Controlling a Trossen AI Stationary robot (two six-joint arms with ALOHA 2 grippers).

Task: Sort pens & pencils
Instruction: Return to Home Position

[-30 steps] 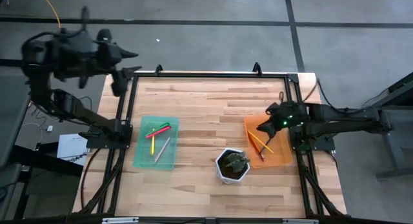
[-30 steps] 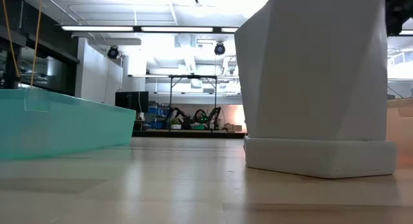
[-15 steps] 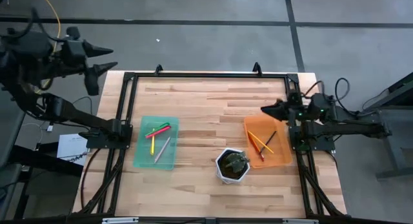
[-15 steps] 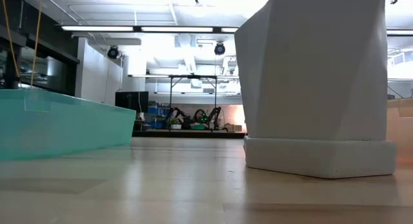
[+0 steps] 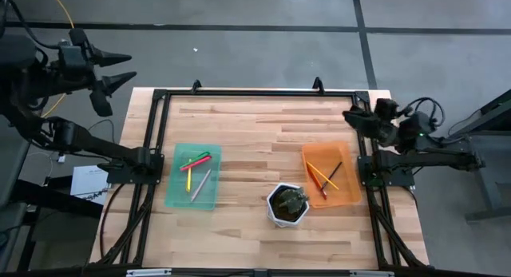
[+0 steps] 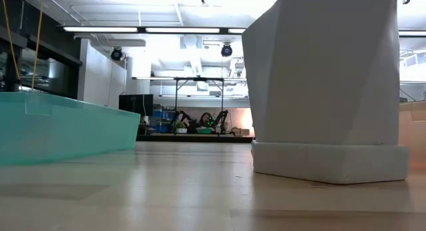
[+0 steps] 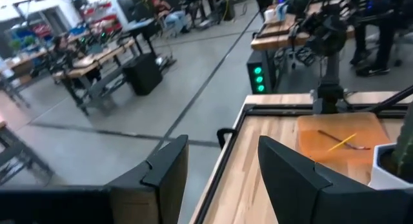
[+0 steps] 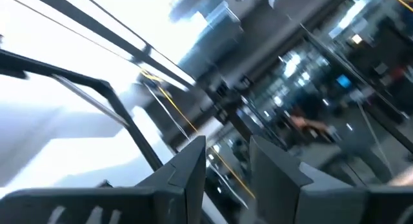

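Slim coloured pens lie in the teal plastic tray centre-left, thin pencils in the orange tray centre-right, while left jaws, upper left, and right jaws, right edge, stand released, empty.

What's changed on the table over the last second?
The right gripper left the space above the orange bin and drew back to the table's right edge, holding nothing. The left gripper swung further out past the table's left corner, fingers open. Nothing was taken or let go. The pens in the teal bin, the pencils in the orange bin and the white pot stayed put.
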